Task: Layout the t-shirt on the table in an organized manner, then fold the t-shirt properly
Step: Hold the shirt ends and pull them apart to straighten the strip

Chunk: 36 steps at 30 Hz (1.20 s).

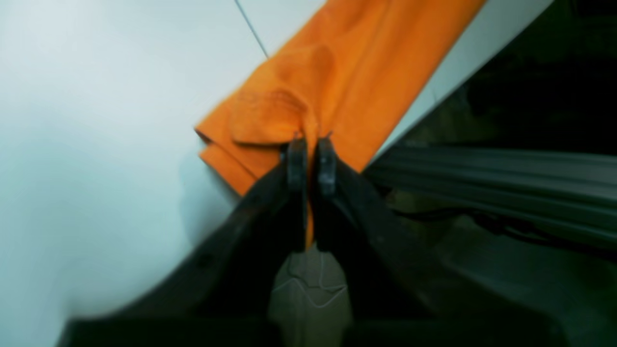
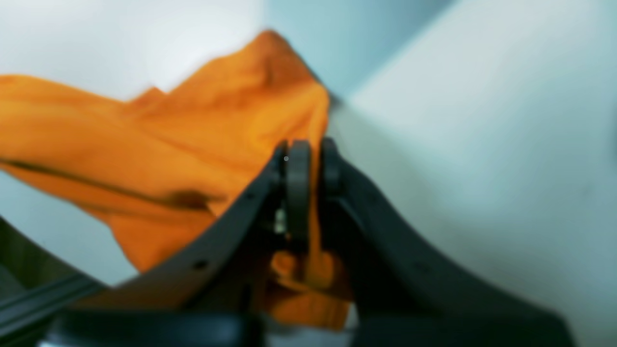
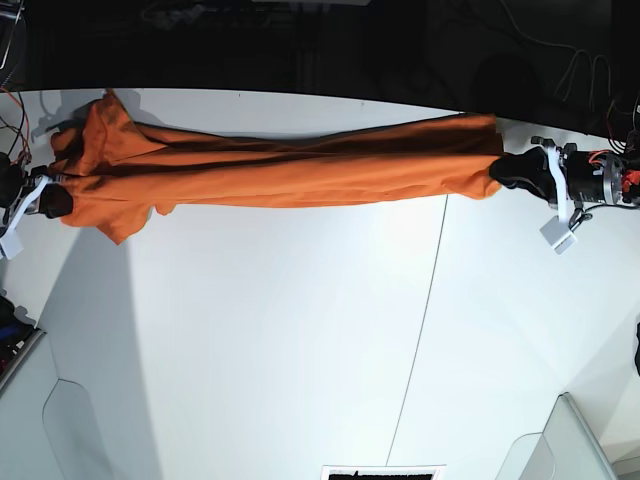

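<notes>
Both pincers, left gripper [image 1: 312, 159] and right gripper [image 2: 310, 161], are clamping opposite ends of the t-shirt [image 3: 290, 165], stretching it between them above the table [image 3: 300, 340]; flattening and folding are not yet done.

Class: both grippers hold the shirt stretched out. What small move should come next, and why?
Probably lower both ends onto the table together. The left gripper and right gripper pinch opposite ends of the t-shirt, which is pulled into a long narrow band and not yet spread flat.
</notes>
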Each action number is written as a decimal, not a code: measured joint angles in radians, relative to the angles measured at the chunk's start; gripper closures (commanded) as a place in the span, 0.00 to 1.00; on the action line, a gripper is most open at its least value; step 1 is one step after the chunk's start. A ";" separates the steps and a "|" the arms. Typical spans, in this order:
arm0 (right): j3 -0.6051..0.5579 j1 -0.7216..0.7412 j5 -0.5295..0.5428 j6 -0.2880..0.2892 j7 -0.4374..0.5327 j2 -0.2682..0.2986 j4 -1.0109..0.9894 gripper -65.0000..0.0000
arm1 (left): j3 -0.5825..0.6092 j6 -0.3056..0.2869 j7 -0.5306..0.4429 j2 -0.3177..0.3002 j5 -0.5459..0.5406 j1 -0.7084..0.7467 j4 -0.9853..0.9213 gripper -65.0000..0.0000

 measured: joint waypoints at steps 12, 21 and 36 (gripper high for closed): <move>0.164 -0.026 0.012 -0.003 -0.010 -0.021 0.056 0.43 | 0.000 0.000 -0.021 0.029 0.058 0.018 0.000 0.66; 0.172 -0.024 0.122 -0.003 -0.051 -0.065 0.186 0.44 | 0.000 0.000 -0.053 0.030 0.092 0.018 0.000 0.58; 0.060 -0.216 0.005 -0.003 0.014 -0.212 0.185 1.00 | 0.000 0.000 -0.076 0.050 0.116 0.027 -0.002 0.51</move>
